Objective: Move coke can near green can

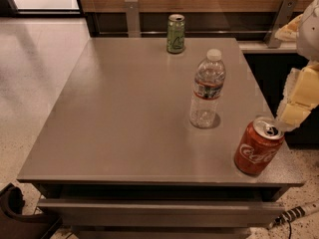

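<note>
My pale yellow gripper (293,112) hangs at the right, beside the top of the red aluminium coke can (259,147) at the grey table's (114,113) near right corner. It is spread wide open. The pale green aluminium can (175,33) stands far off, with a clear plastic water bottle (207,91) between them.

We see a clear bottle (207,91) upright on a grey table (114,123), right of its middle; a striped cable (294,214) lies on the speckled floor (30,108).
</note>
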Motion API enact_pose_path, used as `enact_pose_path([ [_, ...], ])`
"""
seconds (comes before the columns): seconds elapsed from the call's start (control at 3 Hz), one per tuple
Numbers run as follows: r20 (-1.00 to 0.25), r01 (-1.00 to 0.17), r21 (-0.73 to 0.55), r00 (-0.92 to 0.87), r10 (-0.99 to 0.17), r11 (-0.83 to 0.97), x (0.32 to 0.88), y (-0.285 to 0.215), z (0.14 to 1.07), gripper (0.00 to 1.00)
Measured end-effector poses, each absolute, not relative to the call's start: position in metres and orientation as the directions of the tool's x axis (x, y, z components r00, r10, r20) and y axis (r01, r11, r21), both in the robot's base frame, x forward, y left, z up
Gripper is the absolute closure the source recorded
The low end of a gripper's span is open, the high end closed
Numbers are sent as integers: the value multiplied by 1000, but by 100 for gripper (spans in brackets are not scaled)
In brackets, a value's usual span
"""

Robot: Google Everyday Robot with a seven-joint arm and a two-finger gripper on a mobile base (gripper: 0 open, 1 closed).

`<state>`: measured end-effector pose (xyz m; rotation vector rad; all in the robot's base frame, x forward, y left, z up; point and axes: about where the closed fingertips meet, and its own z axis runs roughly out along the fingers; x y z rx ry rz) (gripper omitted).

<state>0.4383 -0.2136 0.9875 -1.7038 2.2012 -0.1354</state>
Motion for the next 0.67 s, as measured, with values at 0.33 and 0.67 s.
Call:
enact_pose_path([
  [0.33, -217, -919, -287, -213, -953, 271, 438, -214, 988, 0],
  [0.67, -281, -920, -270, -207, -937, 284, 432, -223, 991, 0],
])
